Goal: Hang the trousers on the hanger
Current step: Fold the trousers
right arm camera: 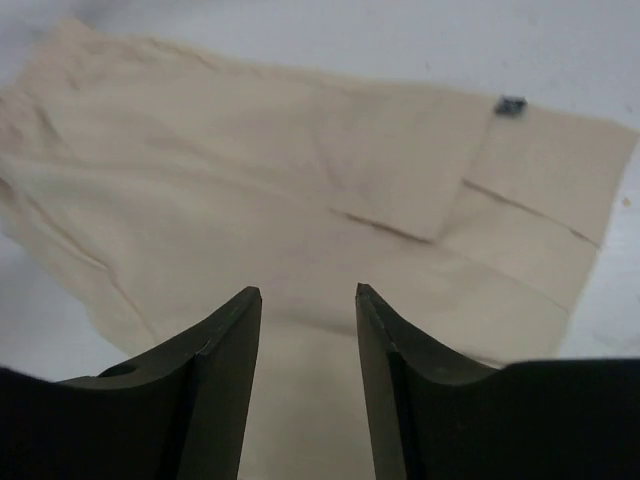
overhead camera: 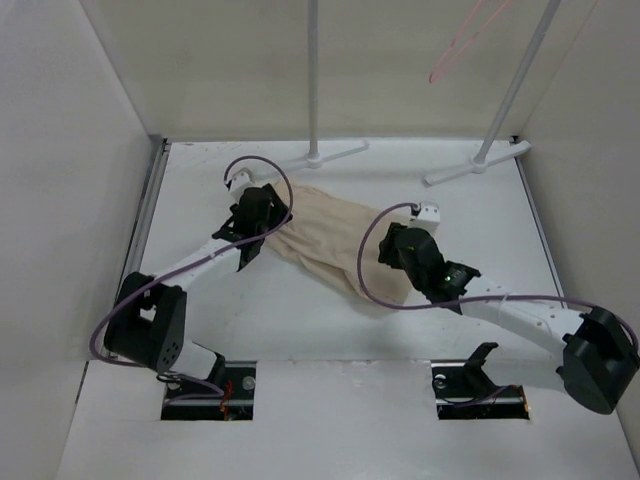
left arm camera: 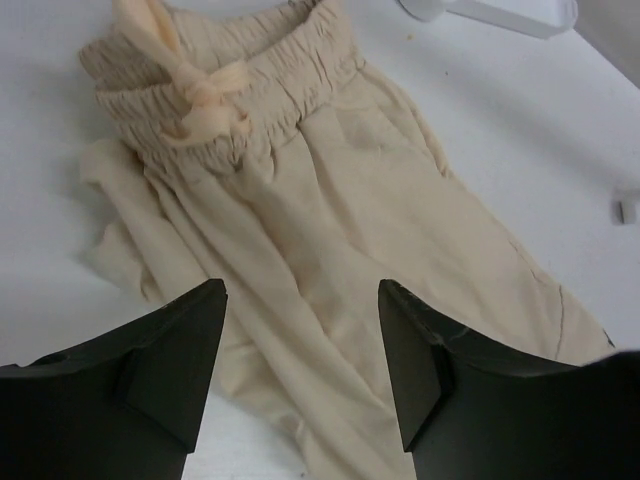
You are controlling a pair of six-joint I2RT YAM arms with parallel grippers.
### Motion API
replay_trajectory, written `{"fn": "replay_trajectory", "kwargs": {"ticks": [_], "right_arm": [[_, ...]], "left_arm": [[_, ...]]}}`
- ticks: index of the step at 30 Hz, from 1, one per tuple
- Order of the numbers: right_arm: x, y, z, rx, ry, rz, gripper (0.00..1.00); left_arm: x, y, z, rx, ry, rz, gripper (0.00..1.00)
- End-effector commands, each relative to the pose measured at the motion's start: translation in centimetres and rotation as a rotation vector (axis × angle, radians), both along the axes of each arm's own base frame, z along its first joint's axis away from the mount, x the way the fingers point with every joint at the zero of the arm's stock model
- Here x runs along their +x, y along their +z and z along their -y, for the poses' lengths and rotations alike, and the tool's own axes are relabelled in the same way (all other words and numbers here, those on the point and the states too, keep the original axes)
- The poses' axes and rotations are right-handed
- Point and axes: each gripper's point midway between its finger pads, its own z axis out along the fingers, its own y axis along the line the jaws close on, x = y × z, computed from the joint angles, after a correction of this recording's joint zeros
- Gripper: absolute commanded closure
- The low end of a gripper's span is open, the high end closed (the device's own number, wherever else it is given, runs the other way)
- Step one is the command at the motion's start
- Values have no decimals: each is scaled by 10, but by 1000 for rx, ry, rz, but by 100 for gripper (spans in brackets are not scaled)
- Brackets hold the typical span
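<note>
The beige trousers [overhead camera: 335, 240] lie folded and flat on the white table, running from upper left to lower right. The thin pink hanger [overhead camera: 460, 40] hangs high at the back right, near the right rack pole. My left gripper [overhead camera: 268, 218] is open just above the trousers' waist end. In the left wrist view its jaws [left arm camera: 300, 290] stand wide apart over the cloth [left arm camera: 380, 200], with the elastic waistband and tied drawstring [left arm camera: 205, 95] ahead. My right gripper [overhead camera: 392, 252] is open over the leg end. In the right wrist view [right arm camera: 306, 290] flat cloth [right arm camera: 300, 170] lies under it.
Two grey-white rack poles [overhead camera: 313, 80] [overhead camera: 515, 85] stand at the back, their feet [overhead camera: 335, 153] [overhead camera: 475, 165] resting on the table [overhead camera: 200, 300]. White walls close in the left, right and back sides. Purple cables loop off both arms.
</note>
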Motion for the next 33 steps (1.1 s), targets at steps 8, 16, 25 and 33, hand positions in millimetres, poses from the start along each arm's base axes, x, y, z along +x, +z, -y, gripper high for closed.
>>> {"fn": "replay_trajectory", "kwargs": {"ticks": [8, 16, 25, 33], "right_arm": [[-77, -37, 16, 94, 86, -107, 36], [-90, -57, -28, 21, 270, -198, 23], [-85, -89, -46, -205, 283, -259, 81], [-128, -96, -16, -133, 236, -345, 86]], "left_arm": [[78, -14, -6, 53, 46, 1, 46], [80, -36, -21, 73, 84, -45, 81], [65, -8, -35, 56, 112, 11, 94], [25, 32, -62, 55, 180, 75, 95]]}}
